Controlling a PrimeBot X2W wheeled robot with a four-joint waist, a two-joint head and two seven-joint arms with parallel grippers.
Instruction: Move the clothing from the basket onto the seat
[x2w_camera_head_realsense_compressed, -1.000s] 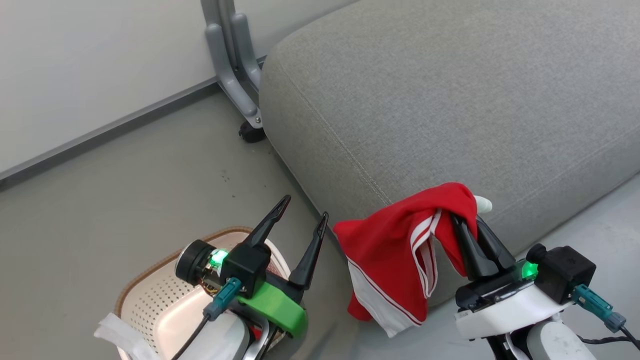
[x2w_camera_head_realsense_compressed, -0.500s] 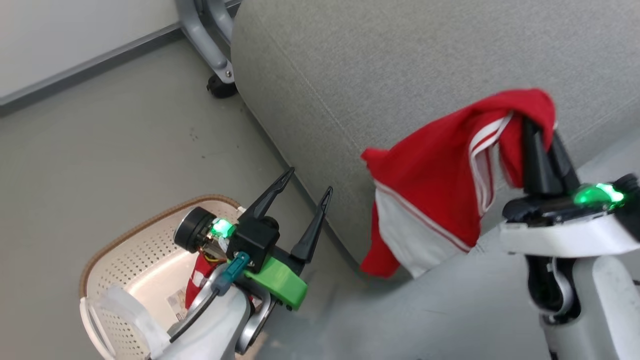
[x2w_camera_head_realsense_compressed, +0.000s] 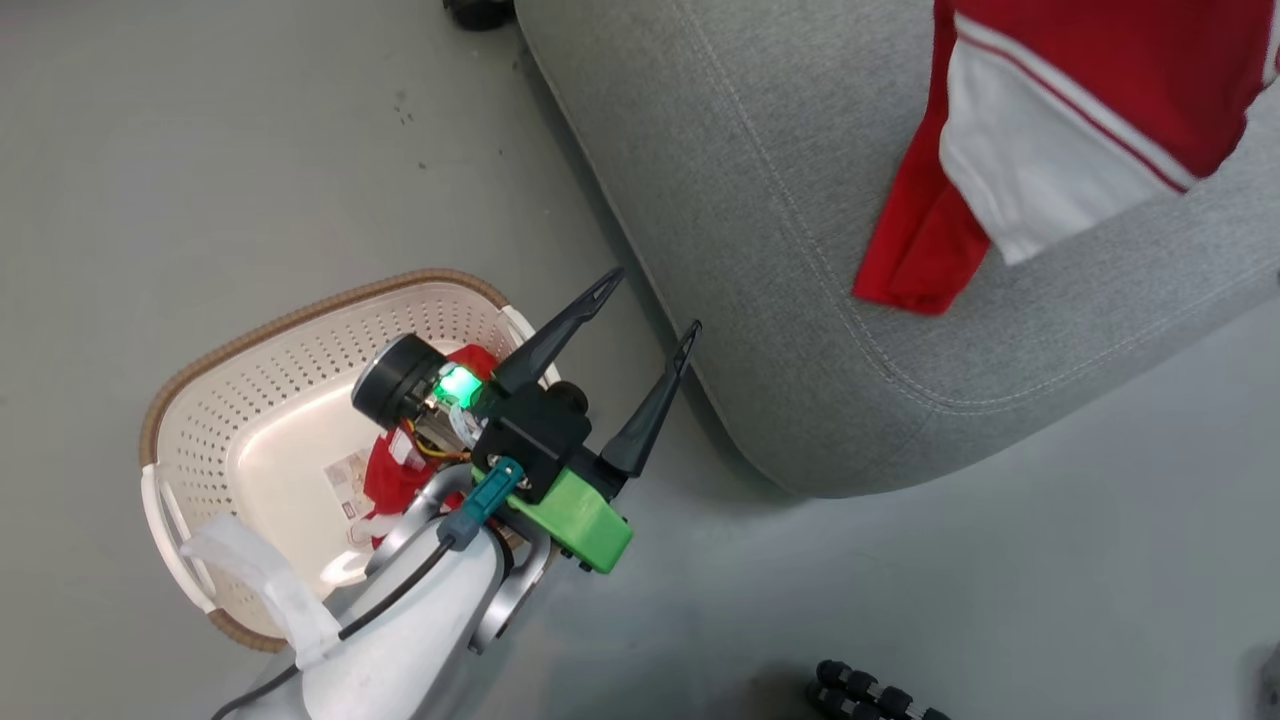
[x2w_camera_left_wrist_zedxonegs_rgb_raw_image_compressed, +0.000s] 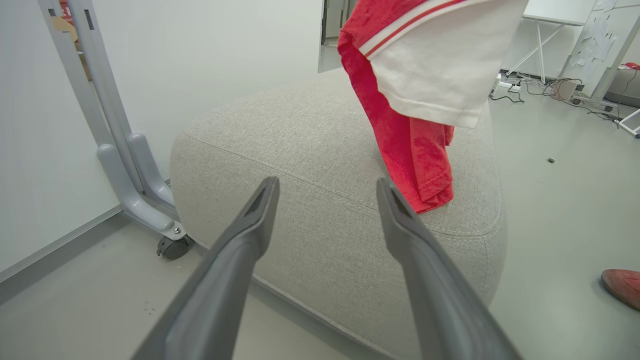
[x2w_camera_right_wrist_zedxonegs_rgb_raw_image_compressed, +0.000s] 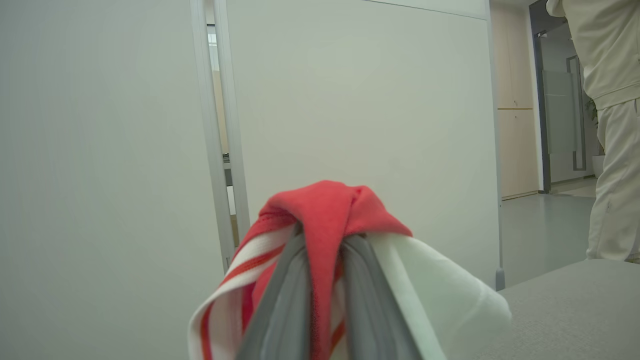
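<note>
- The seat (x2w_camera_head_realsense_compressed: 800, 200): the broad grey top is bare beyond its rounded front edge, leaving ample room to lay cloth well in from the seam.
- The held garment (x2w_camera_head_realsense_compressed: 1050, 120): a second ago it hung low against the seat's front side. Now it is raised, its lowest red fold at or just above the seat top near the edge (the head camera also swung). I judge the carry nearly done. Released here, it could slip off the rounded edge.
- The basket (x2w_camera_head_realsense_compressed: 300, 350): on the floor just beside the seat, with the second garment (x2w_camera_head_realsense_compressed: 395, 480) inside, not yet moved.
- The right end effector (x2w_camera_right_wrist_zedxonegs_rgb_raw_image_compressed: 325, 250): clamped on the held garment's bunched top.
- The left end effector (x2w_camera_head_realsense_compressed: 653, 302): fingers spread, empty, above the basket.
</note>
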